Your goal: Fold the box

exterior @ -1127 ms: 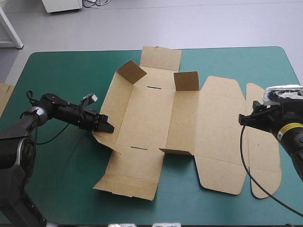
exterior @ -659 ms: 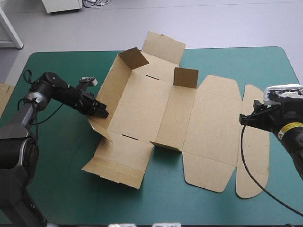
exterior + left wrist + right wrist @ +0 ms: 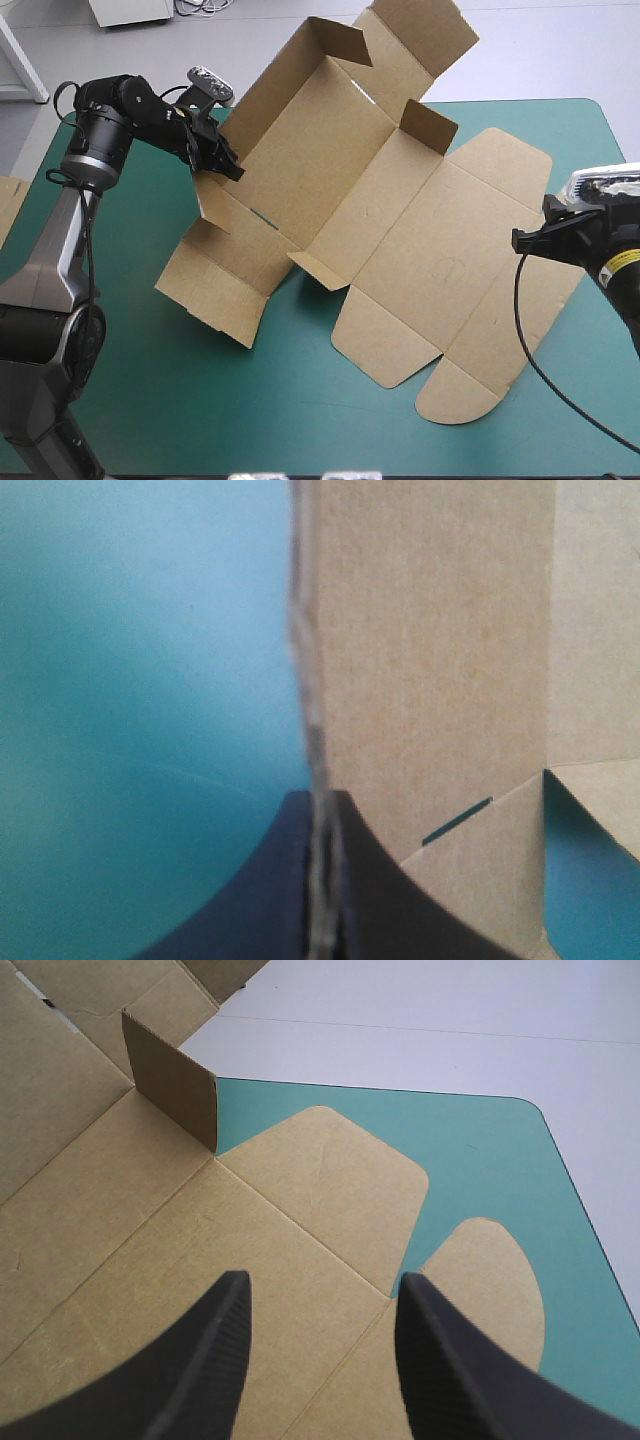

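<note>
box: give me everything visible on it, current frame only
The box is one cut sheet of plain brown board, opened out, with scored creases, narrow slots, short flaps standing up and rounded tabs at its near right end. Its left part is raised off the teal-green cover and tilted, pinched at an edge by the left gripper, shut on the sheet. The right part lies flat on the cover. The right gripper hovers open over that end; no contact shows.

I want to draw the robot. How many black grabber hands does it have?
2. The left gripper, at the table's far left, is shut on the box. The right gripper, at the table's right, is open over its other end.
</note>
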Tool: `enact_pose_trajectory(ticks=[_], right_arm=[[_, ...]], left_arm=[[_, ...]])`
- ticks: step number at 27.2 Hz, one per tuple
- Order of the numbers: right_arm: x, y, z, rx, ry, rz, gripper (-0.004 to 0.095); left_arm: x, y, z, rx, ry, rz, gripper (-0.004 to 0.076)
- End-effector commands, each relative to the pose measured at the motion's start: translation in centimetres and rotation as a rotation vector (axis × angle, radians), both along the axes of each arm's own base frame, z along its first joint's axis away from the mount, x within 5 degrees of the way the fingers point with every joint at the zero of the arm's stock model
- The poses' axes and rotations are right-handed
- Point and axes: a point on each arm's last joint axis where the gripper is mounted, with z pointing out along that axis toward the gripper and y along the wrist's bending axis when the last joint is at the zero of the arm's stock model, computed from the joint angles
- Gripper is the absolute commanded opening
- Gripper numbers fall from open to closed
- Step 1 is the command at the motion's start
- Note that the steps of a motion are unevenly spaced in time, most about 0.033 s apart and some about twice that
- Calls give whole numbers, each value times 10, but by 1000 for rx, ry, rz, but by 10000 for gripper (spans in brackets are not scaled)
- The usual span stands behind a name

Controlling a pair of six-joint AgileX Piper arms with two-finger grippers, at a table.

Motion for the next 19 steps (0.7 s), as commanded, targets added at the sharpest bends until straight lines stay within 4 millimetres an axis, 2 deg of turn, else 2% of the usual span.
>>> enact_pose_trajectory(ticks=[1,3,7,14,19], right_arm=[[-2,-1,17,-22,-107,12,416],[-2,-1,18,-23,-107,12,416],[-2,-1,18,-14,-118,18,416],[-2,2,21,13,-146,37,416],[-2,3,21,31,-142,42,416]], left_arm=[[-28,-16,38,-29,-70,-79,-10],[-37,-30,42,55,-111,-127,-10],[-59,-58,55,339,-249,-178,-10],[-78,-86,70,572,-407,-230,-9],[-83,-93,76,704,-489,-267,-10]])
